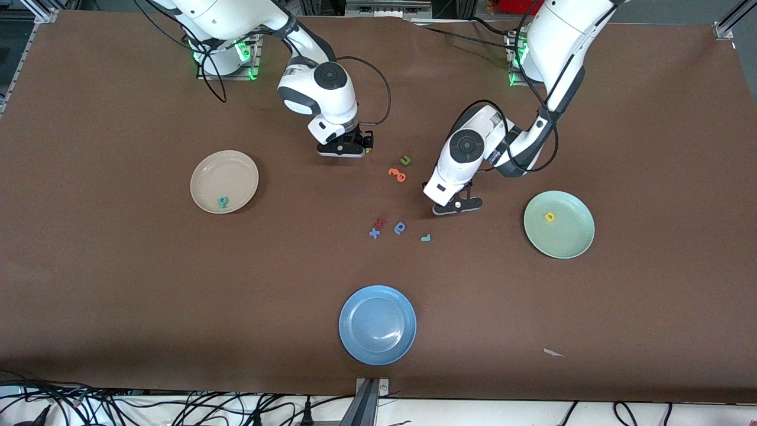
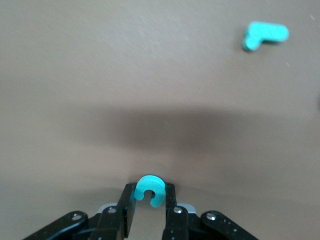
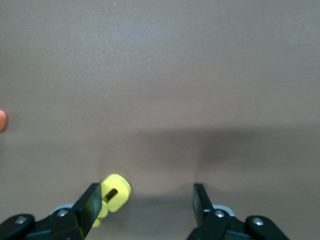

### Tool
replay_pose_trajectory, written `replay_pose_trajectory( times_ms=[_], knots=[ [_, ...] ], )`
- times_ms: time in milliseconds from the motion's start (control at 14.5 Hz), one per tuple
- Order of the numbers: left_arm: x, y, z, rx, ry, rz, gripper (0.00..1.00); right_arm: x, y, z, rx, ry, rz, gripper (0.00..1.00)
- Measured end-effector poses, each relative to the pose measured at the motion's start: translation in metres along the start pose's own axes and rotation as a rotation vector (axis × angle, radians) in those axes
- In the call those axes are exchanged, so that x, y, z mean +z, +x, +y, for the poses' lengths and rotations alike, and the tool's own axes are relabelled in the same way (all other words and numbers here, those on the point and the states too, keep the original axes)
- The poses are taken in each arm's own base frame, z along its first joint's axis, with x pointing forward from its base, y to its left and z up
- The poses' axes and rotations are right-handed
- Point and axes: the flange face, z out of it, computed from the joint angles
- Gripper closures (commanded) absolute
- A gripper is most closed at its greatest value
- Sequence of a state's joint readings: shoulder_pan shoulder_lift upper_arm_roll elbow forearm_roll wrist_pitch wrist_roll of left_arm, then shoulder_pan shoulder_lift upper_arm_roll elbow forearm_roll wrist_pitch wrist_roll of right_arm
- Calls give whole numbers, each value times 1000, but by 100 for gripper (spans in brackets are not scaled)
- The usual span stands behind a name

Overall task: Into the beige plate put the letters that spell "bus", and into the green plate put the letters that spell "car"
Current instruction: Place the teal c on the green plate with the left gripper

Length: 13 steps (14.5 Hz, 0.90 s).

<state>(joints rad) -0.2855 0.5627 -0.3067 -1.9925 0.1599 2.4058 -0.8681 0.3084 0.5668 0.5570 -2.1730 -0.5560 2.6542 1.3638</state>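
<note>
Fingers first: my left gripper (image 2: pixel 149 200) is pinched onto the teal c (image 2: pixel 149 189), low over bare table near the green plate (image 1: pixel 576 245). My right gripper (image 3: pixel 145 202) has its jaws spread wide, holding nothing; a yellow letter (image 3: pixel 114 194) leans against one finger (image 3: pixel 90 205) — which yellow letter I can't tell, it's partly hidden.

Step in hand, I judge: picking the c for "car". Next I need to lift it and carry it over to the green plate, where the yellow a (image 1: pixel 549 217) already lies. The teal r (image 1: pixel 426 238) lies loose on the table. The teal b (image 1: pixel 222 202) sits in the beige plate (image 1: pixel 207 171).

The front view hides both grips — the second yellow letter barely shows there.
</note>
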Motion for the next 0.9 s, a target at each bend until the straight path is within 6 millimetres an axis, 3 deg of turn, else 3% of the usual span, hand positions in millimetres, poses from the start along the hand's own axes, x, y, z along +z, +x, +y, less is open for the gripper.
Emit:
replay_pose_trajectory(
  times_ms=[207, 346, 553, 691, 899],
  knots=[
    [-35, 31, -8, 23, 70, -47, 83, -7, 10, -8, 15, 20, 15, 17],
    [-54, 55, -27, 72, 92, -69, 83, -12, 14, -14, 24, 34, 26, 17],
    [-57, 95, -89, 158, 101, -114, 83, -14, 14, -19, 30, 39, 28, 17],
    [-60, 119, -136, 225, 108, -137, 83, -5, 10, -18, 30, 30, 14, 18],
    [-71, 141, -198, 350, 108, -173, 81, 5, 9, -15, 28, 18, 7, 21]
  ],
)
